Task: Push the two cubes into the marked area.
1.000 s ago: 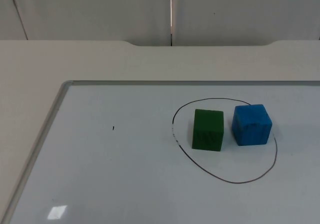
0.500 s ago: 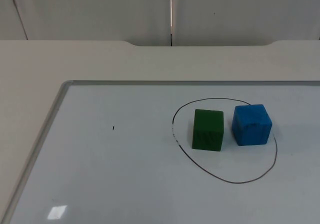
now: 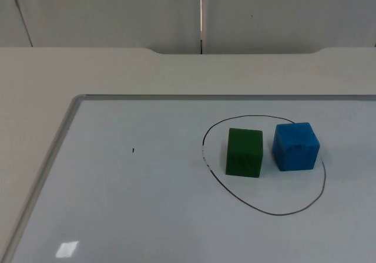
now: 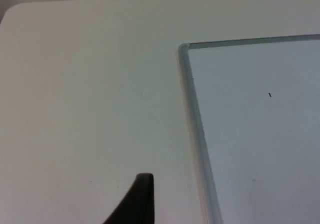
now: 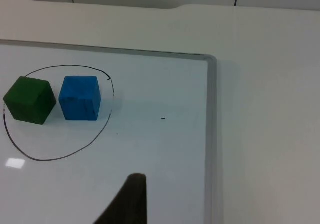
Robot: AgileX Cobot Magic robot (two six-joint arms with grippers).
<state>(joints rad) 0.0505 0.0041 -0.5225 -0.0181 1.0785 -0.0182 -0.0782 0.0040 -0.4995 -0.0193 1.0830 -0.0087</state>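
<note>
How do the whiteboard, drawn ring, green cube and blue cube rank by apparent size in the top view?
1. whiteboard
2. drawn ring
3. green cube and blue cube: they look alike, so no ranking between them.

Green cube (image 3: 244,152), blue cube (image 3: 295,146) side by side inside drawn ring (image 3: 267,211).

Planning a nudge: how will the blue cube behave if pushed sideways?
The blue cube looks rigid with flat faces, so it should slide, not roll. The whiteboard looks glossy, so it may glide easily. Its neighbour, the green cube, stands apart across a narrow gap and could be bumped.
</note>
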